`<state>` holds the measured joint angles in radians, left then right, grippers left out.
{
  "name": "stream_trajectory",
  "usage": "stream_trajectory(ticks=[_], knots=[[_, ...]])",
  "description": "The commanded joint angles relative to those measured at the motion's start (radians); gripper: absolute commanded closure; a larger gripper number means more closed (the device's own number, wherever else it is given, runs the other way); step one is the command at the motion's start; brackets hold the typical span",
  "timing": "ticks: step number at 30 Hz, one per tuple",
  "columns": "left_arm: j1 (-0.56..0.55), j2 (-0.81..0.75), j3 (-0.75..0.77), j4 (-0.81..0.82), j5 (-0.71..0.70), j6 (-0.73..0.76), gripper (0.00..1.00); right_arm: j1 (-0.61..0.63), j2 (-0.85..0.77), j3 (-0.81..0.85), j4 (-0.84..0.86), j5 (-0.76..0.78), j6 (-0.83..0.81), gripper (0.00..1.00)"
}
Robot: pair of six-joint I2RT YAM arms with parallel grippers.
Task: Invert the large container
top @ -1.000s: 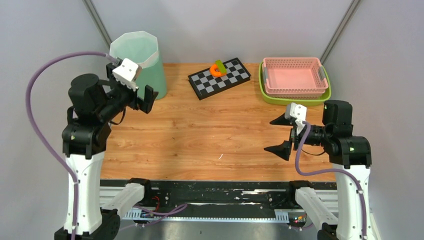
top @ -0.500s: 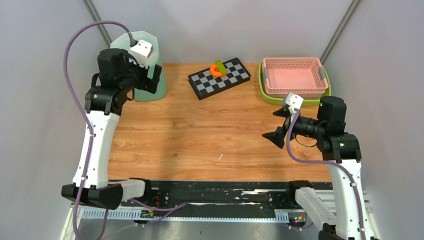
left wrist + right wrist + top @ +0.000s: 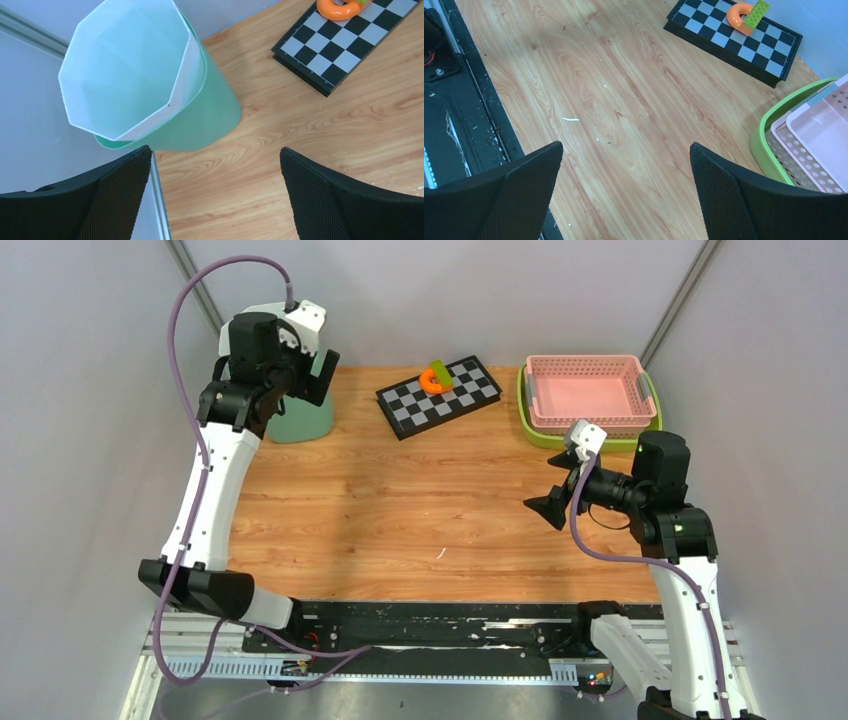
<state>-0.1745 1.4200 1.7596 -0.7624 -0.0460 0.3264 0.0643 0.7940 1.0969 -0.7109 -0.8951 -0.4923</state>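
The large container [image 3: 205,115] is a green bin with a white liner [image 3: 125,65]. It stands upright, mouth up, at the table's back left corner. From above, only its lower side [image 3: 300,422] and part of its white rim show, because my left arm covers the rest. My left gripper [image 3: 298,380] hangs open in front of the bin, short of its rim, touching nothing. In the left wrist view the open left gripper [image 3: 215,151] frames bare wood just beside the bin. My right gripper [image 3: 548,485] is open over the right half of the table, far from the bin. In its own view the right gripper [image 3: 625,146] holds nothing.
A folded chessboard [image 3: 438,397] lies at the back centre with an orange ring and green piece [image 3: 434,377] on it. At the back right a pink basket [image 3: 585,362] sits inside a green tray [image 3: 600,443]. The wall and a frame post stand close behind the bin.
My left arm has stretched down and back, carrying its open gripper closer to the bin. The right gripper has drifted slightly toward the back.
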Motion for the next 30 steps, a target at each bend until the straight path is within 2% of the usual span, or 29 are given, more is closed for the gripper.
stream_trajectory(ticks=[1, 25, 30], knots=[[-0.006, 0.041, 0.057, 0.014, -0.054, -0.007, 0.00, 0.019, -0.013, -0.021, 0.031, 0.016, 0.025, 0.01], [0.001, 0.251, 0.218, -0.005, -0.067, -0.118, 0.00, 0.035, -0.026, -0.058, 0.076, 0.029, 0.048, 0.01], [0.035, 0.308, 0.257, -0.001, -0.050, -0.131, 0.05, 0.037, -0.025, -0.063, 0.079, 0.031, 0.049, 0.01]])
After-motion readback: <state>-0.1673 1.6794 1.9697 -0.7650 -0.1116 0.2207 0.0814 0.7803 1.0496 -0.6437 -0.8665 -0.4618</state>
